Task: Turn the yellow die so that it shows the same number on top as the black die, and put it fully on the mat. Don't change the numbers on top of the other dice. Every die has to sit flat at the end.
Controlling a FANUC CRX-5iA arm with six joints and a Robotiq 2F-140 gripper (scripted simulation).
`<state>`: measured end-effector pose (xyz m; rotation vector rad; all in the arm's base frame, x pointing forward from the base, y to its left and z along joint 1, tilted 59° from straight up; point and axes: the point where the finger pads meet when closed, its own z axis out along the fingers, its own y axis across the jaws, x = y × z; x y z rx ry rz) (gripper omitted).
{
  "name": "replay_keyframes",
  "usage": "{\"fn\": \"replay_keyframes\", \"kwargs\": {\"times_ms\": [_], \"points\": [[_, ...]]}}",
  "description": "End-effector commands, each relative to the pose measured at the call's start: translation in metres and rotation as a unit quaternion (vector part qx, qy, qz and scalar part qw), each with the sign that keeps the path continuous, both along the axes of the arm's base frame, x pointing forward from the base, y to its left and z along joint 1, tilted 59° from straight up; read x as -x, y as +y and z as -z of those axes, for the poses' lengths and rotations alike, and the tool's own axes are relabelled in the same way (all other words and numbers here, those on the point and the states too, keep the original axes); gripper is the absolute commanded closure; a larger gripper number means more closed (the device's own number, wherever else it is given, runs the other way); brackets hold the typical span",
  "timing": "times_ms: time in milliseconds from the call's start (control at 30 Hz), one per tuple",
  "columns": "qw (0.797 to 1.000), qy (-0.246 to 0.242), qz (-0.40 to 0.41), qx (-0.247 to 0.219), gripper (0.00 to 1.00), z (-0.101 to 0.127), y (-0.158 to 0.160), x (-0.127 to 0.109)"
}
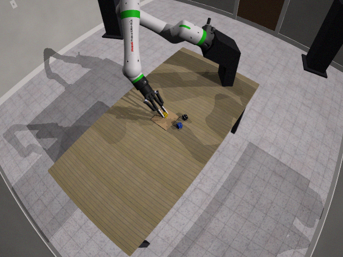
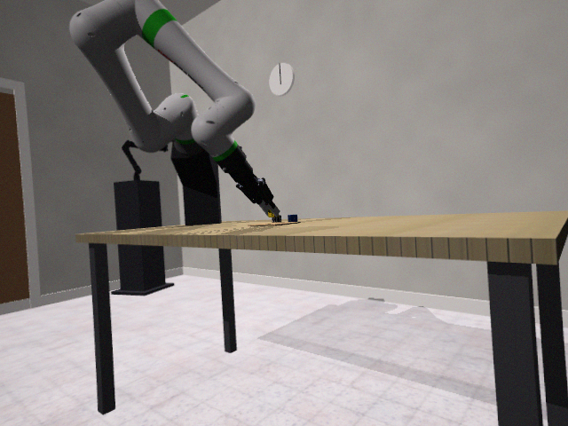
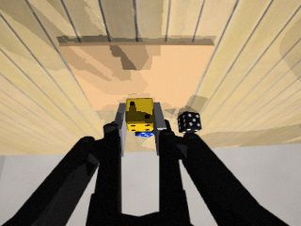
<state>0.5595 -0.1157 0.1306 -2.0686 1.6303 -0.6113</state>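
The gripper [image 1: 165, 113] [image 2: 273, 214] [image 3: 140, 109] is shut on the yellow die [image 1: 165, 114] [image 2: 270, 214] [image 3: 139, 113] and slants down, holding it a little above the mat [image 1: 166, 125] [image 3: 174, 71]. In the wrist view one yellow face shows two pips and the narrow face below it shows several; the number facing straight up is hard to tell. The black die [image 1: 185, 117] [image 3: 189, 121] sits on the table beside the mat, with several white pips on its top. The blue die [image 1: 179, 125] [image 2: 292, 217] sits near the mat's edge, mostly hidden behind the yellow die in the wrist view.
The wooden table [image 1: 124, 176] [image 2: 390, 229] carries the mat and dice. The black and blue dice stand close together on one side of the mat. The arm's black base [image 1: 225, 55] stands at the table's far end in the top view.
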Motion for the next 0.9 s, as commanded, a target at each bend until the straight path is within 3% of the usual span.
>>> {"fn": "replay_keyframes", "kwargs": {"times_ms": [0,867], "points": [[1.000,0.000,0.000,0.000,0.84,0.0026,-0.0032,-0.0031],[1.000,0.000,0.000,0.000,0.84,0.0089,-0.0109,-0.0099]]}}
